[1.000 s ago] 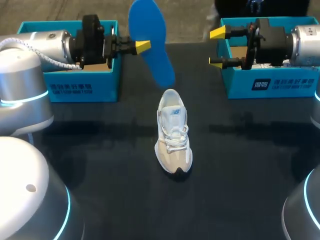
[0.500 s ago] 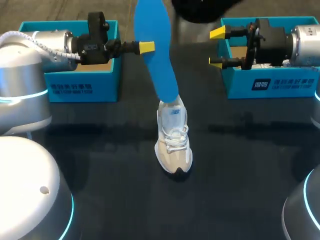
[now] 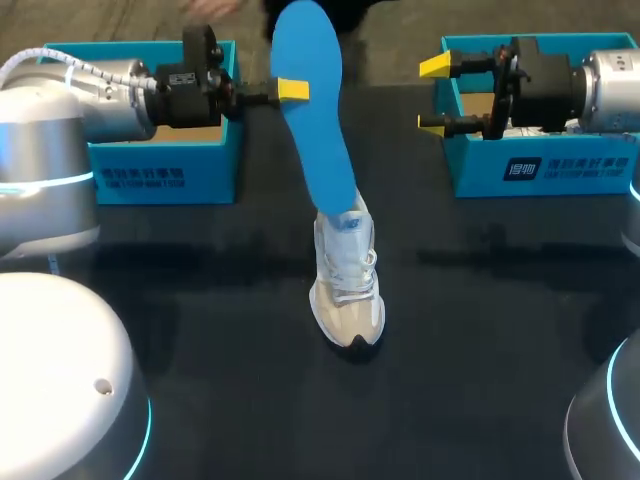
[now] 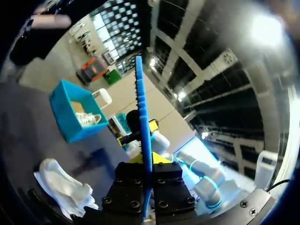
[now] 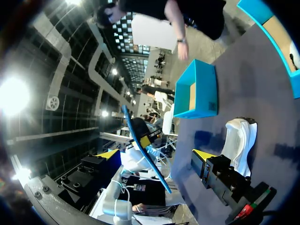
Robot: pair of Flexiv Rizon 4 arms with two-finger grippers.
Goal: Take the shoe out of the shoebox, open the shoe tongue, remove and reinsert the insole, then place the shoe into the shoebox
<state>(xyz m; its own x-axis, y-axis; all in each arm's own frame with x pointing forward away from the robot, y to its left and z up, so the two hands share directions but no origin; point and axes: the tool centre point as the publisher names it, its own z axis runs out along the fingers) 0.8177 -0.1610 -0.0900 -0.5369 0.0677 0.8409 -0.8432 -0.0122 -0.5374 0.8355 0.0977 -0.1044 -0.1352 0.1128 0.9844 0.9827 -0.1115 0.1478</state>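
Left gripper (image 3: 292, 90), pinching the insole (image 3: 320, 140), has seemingly swung its tip to the shoe's heel opening; right gripper (image 3: 434, 95) stays spread.

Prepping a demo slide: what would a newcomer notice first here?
The tall blue insole, clamped in the left gripper, slants down to the heel opening of the white shoe on the black table. Next, the right gripper, open, hovers at the edge of the right blue shoebox.

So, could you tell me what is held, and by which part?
Left gripper holds the blue insole by its side edge; right gripper holds nothing.
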